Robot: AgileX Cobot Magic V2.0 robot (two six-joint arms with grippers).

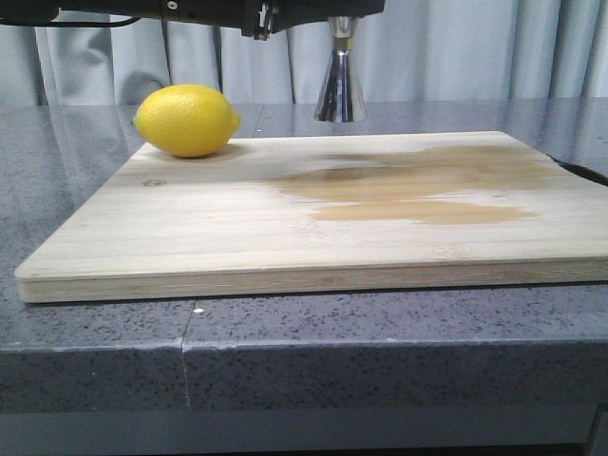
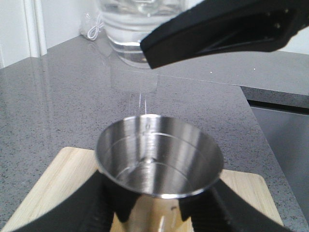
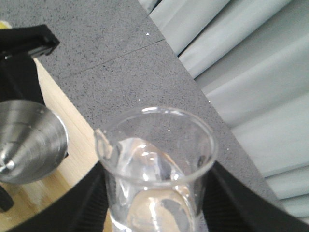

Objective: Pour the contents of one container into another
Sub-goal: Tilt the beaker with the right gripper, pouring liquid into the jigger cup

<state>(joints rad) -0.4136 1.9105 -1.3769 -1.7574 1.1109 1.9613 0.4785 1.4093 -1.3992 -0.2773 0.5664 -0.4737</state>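
Observation:
My left gripper (image 2: 159, 205) is shut on the steel jigger (image 2: 159, 157), held upright in the air with its open cup facing up and a little liquid at the bottom. In the front view only the jigger's lower cone (image 1: 340, 90) shows, hanging above the far edge of the board. My right gripper (image 3: 154, 195) is shut on the clear glass beaker (image 3: 154, 164), which holds clear liquid. The beaker (image 2: 126, 34) is tilted just above and beyond the jigger's rim, pour lip toward it. A faint thin streak runs between them.
A wooden cutting board (image 1: 237, 237) lies on the grey stone counter, with a wet patch (image 1: 418, 190) on its right half. A lemon (image 1: 185, 120) sits at the board's far left corner. Curtains hang behind. A grey cabinet front shows below the counter.

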